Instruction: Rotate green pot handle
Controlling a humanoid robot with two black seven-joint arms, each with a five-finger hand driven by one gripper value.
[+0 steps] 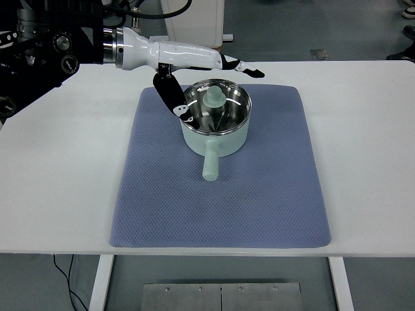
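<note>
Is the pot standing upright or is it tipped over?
Upright. The pot sits flat on the mat, its round rim faces up, and its handle lies level toward the near edge.

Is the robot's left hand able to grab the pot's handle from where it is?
Probably yes. The left hand hovers open over the pot, and the handle juts toward the near edge with only bare mat around it.

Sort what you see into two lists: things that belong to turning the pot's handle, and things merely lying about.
Belongs to the job:
- pale green metal saucepan
- its straight green handle, pointing toward the near edge
- left hand, fingers spread above the rim

Merely there:
- blue quilted mat
- white table
- cardboard box behind the table
</note>
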